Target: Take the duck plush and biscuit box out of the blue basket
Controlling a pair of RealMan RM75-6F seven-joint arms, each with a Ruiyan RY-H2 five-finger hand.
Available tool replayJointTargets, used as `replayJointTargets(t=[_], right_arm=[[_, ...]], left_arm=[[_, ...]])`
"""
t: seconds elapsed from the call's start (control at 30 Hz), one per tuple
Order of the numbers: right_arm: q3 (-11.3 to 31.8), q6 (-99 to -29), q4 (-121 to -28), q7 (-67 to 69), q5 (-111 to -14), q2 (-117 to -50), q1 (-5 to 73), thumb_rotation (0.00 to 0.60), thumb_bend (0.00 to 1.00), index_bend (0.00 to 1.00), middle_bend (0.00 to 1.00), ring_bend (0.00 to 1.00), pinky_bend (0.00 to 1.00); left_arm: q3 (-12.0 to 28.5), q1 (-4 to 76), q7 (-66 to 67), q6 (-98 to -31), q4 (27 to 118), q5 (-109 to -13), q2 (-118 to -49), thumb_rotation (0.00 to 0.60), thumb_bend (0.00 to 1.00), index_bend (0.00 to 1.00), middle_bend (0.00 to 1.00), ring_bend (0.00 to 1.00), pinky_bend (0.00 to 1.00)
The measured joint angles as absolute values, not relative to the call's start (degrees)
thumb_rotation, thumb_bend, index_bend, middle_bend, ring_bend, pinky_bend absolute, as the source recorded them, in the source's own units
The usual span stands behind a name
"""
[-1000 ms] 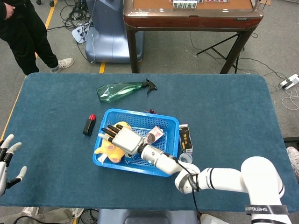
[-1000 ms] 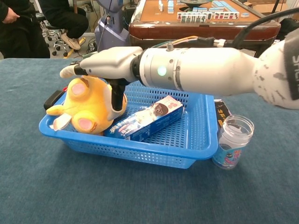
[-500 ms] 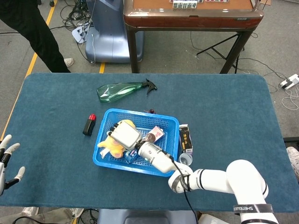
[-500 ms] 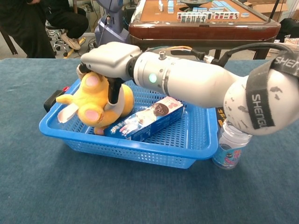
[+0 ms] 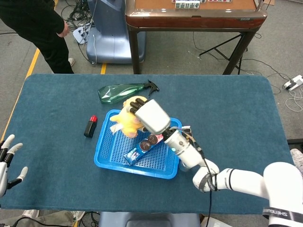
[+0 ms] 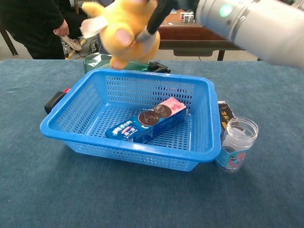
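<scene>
My right hand (image 5: 150, 115) grips the yellow duck plush (image 5: 127, 119) and holds it high in the air above the blue basket (image 5: 111, 163). In the chest view the duck plush (image 6: 118, 27) hangs near the top edge, well over the basket (image 6: 71, 137), with the hand's dark fingers (image 6: 153, 21) wrapped round it. The biscuit box (image 6: 148, 119) lies flat and diagonal on the basket floor, blue and pink with cookie pictures; the head view shows the biscuit box (image 5: 144, 147) too. My left hand (image 5: 8, 163) hovers at the table's left front edge, fingers apart, holding nothing.
A green spray bottle (image 5: 124, 90) lies behind the basket. A small black item with a red cap (image 5: 90, 126) lies left of it. A clear jar (image 6: 236, 143) and a dark packet (image 6: 225, 114) sit right of the basket. A person (image 5: 35, 28) stands at the far left.
My right hand has lifted the duck plush out of the basket and up toward the back. The biscuit box now lies fully exposed. The bystander has shifted.
</scene>
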State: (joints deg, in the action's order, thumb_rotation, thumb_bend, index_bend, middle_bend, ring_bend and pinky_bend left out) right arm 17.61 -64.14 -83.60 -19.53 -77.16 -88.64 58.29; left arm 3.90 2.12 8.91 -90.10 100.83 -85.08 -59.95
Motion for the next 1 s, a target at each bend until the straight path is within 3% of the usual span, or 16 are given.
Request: replayJointTargets(t=[0.17,0.37,0.47,0.53,0.6,0.67,0.8,1.0], right_arm=[[18.68,-65.71,-86.52,-22.47,-74.52,-81.61,54.40,0.600,0.36,0.60,0.49,0.52,0.75],[17.71,-63.24,-87.00,-28.73,-67.19,-77.75,51.90,0.600,0.34,0.54,0.44,0.46,0.71],[16.74,-60.94,-85.56,-32.05,-62.63,-77.21,51.36,0.600,0.33,0.45,0.40,0.41,0.66],[16.16,-59.23,-84.53,-34.35,-59.11,-77.19,51.31,0.600,0.27,0.32,0.34,0.35,0.61],[15.75,-57.58,-83.85,-36.01,-55.75,-77.21,51.39,0.600,0.14,0.11,0.24,0.25,0.48],[15.27,-55.66,-83.26,-37.99,-51.69,-77.16,51.64,0.600,0.03,0.00,0.15,0.14,0.35],[14.64,-52.88,-83.78,-40.67,-46.07,-76.28,52.30,0.600,0.00,0.00,0.03,0.01,0.15],[15.22,-54.98,-90.48,-39.64,-48.75,-73.21,52.25,0.600,0.00,0.00,0.04,0.00,0.10]], left_arm=[[3.88,2.25,9.09,-90.04,100.72,-85.30,-60.13,0.600,0.33,0.23,0.05,0.05,0.08],[3.76,2.51,9.58,-89.74,100.94,-85.68,-60.46,0.600,0.33,0.23,0.05,0.05,0.08],[3.67,2.54,9.84,-89.75,101.21,-85.88,-60.51,0.600,0.33,0.23,0.05,0.05,0.08],[3.67,2.46,9.90,-89.97,101.24,-85.92,-60.50,0.600,0.33,0.23,0.05,0.05,0.08],[3.63,2.27,9.90,-90.25,101.23,-85.95,-60.49,0.600,0.33,0.23,0.05,0.05,0.08],[3.54,2.11,9.87,-90.30,101.18,-85.83,-60.42,0.600,0.33,0.23,0.05,0.05,0.08],[3.48,2.00,9.90,-90.29,101.28,-85.65,-60.23,0.600,0.33,0.23,0.05,0.05,0.08],[3.76,2.03,10.15,-90.58,101.38,-85.70,-60.20,0.600,0.33,0.23,0.05,0.05,0.08]])
